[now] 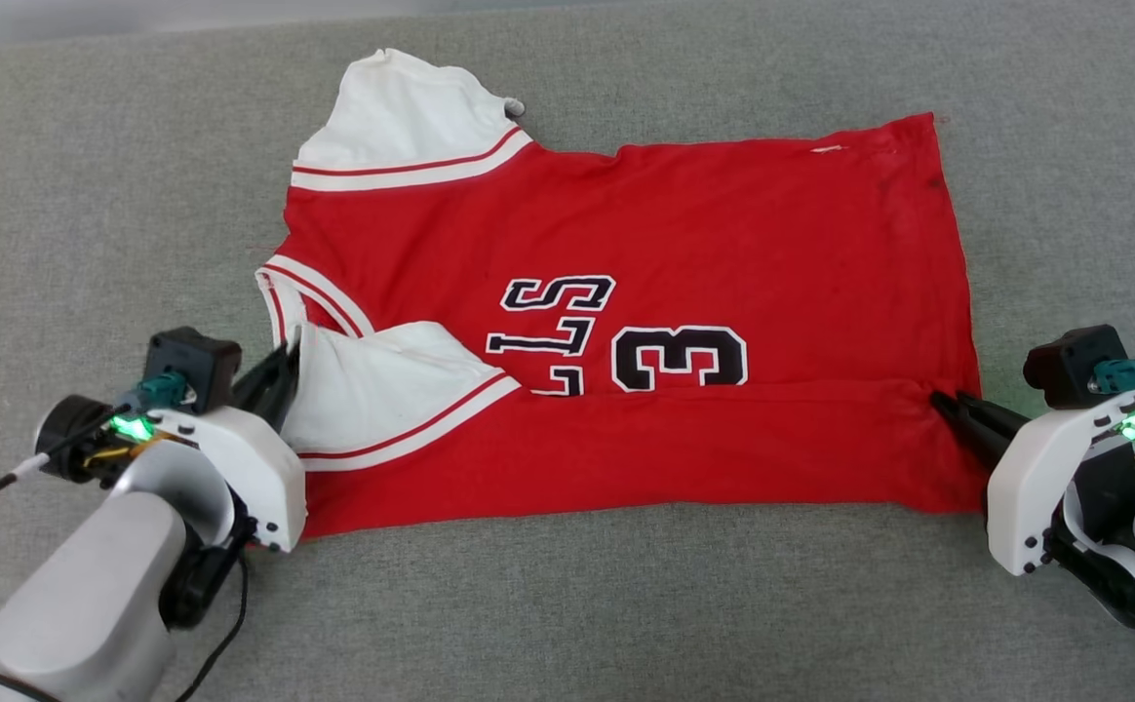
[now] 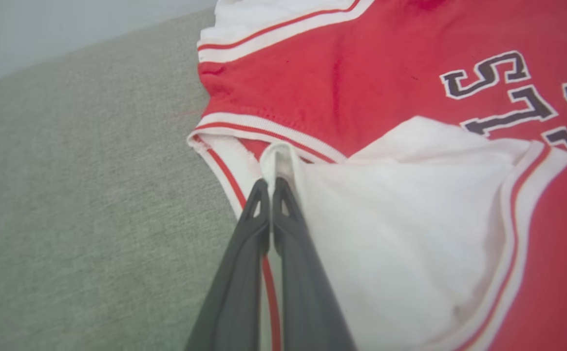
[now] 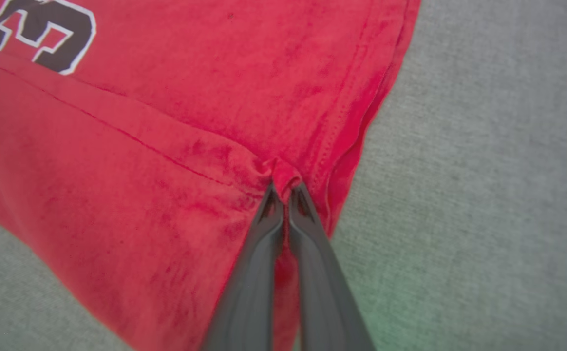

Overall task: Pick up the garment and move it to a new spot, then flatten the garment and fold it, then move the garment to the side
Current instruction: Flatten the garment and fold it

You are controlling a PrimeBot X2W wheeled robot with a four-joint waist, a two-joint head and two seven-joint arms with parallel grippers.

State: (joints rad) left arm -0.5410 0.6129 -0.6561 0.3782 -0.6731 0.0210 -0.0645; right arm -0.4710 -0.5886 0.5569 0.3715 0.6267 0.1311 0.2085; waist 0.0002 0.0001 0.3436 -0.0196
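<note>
Lengthwise, the garment [image 1: 724, 234] lies across the grey cloth-covered worktop [image 1: 90, 214], collar [image 1: 280, 292] toward the robot's left and hem [image 1: 953, 244] toward its right. Its near strip is turned over along a crease [image 1: 724, 387] that cuts through the lettering [image 1: 553, 327]. Both ends of that crease are pinched: the left hand [image 1: 280, 375] is clenched on the folded edge of the white sleeve [image 1: 382, 390] beside the collar, and the right hand [image 1: 940, 400] on a small tuck of red cloth at the hem. So the long axis runs from one hand to the other, and the uncovered half lies beyond both (farther from the robot), neither arm nearer. Any further fold, I judge, goes that way. Worktop shows on every side of the garment, with a pale strip [image 1: 90, 19] past its far edge.
</note>
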